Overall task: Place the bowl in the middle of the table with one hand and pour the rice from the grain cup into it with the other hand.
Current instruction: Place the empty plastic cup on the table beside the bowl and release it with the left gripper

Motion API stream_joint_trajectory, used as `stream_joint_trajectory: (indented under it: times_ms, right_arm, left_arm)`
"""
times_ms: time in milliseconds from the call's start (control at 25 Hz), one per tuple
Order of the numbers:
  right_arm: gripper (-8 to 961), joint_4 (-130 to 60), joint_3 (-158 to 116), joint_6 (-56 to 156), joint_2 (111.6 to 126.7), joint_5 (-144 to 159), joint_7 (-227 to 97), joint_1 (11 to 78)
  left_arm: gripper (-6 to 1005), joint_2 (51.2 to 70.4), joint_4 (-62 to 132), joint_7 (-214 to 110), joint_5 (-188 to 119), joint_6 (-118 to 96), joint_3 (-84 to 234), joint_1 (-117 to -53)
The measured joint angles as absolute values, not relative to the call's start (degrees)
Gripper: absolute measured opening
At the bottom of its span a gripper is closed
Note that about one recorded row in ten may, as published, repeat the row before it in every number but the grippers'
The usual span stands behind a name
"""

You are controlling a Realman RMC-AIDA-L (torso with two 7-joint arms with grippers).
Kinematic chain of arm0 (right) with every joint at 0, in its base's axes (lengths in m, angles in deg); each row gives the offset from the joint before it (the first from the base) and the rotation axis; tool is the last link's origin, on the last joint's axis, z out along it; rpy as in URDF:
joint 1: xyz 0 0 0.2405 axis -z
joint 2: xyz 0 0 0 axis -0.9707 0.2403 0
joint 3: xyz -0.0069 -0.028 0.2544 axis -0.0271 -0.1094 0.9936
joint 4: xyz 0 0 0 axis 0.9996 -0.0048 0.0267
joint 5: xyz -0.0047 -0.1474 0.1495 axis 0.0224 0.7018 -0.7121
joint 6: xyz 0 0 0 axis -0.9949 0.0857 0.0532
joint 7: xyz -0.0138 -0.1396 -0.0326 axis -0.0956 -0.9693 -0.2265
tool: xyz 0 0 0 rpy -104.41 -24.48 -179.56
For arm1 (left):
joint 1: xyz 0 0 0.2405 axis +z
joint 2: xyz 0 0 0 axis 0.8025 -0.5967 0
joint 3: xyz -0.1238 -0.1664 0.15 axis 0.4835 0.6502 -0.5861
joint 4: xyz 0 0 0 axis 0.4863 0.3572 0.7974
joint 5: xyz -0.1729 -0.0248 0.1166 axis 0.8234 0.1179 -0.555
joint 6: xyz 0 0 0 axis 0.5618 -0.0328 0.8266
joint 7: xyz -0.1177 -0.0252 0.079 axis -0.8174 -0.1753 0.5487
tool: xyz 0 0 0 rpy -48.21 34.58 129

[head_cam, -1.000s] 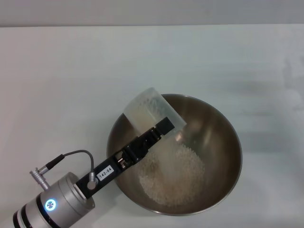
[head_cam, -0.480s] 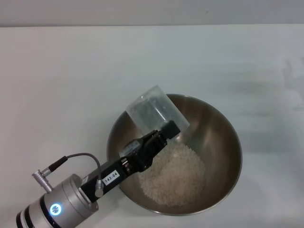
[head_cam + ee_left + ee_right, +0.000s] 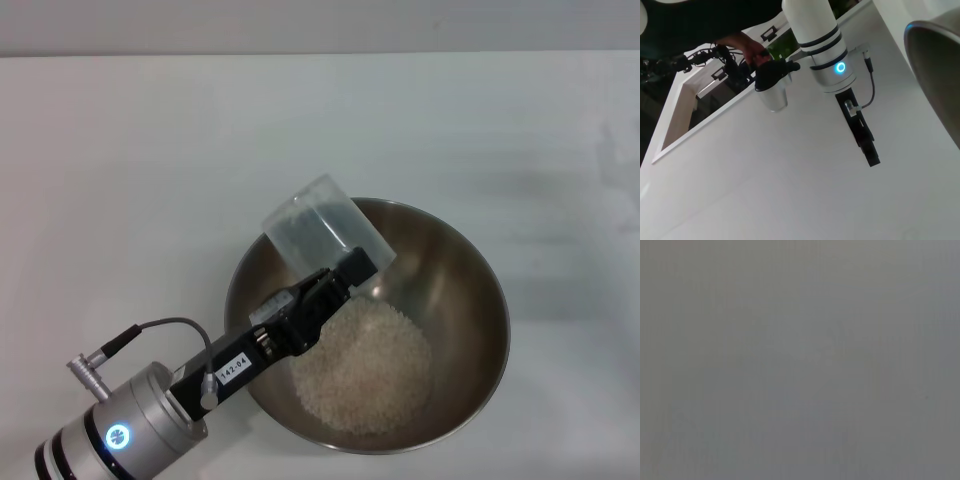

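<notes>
The steel bowl [image 3: 480, 270] stands on the white table [image 3: 130, 180], and its rim also shows in the left wrist view [image 3: 935, 75]. A heap of rice [image 3: 365, 365] lies in its bottom. My left gripper [image 3: 350, 270] is shut on the clear grain cup [image 3: 320, 230]. It holds the cup tipped over the bowl's far-left rim, mouth down toward the rice. The cup looks empty. My right gripper [image 3: 869, 152] hangs over bare table, well away from the bowl, seen only in the left wrist view.
The table's far edge [image 3: 320, 53] runs across the top of the head view. A white cylinder with a black top [image 3: 774, 89] stands beside the right arm by the table's edge. The right wrist view is plain grey.
A second ago rice was still streaming from the cup into the bowl. Now the stream has stopped and the cup looks clear. The left arm shifted only slightly.
</notes>
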State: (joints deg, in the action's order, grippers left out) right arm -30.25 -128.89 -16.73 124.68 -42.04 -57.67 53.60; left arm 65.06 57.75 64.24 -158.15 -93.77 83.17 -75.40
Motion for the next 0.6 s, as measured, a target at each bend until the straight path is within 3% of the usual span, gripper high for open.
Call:
stream_joint_trajectory:
  times_ms: [360, 600]
  right_arm:
    - [436, -30.1, -128.1, -16.7, 124.71, -42.0, -57.6, 53.6]
    - [436, -29.9, -128.1, -16.9, 124.95, -42.0, -57.2, 53.6]
  left_arm:
    - [126, 65.06, 57.9, 61.9, -158.1, -93.8, 83.9, -75.4]
    - [132, 64.99, 59.0, 43.2, -158.1, -94.4, 89.7, -75.5]
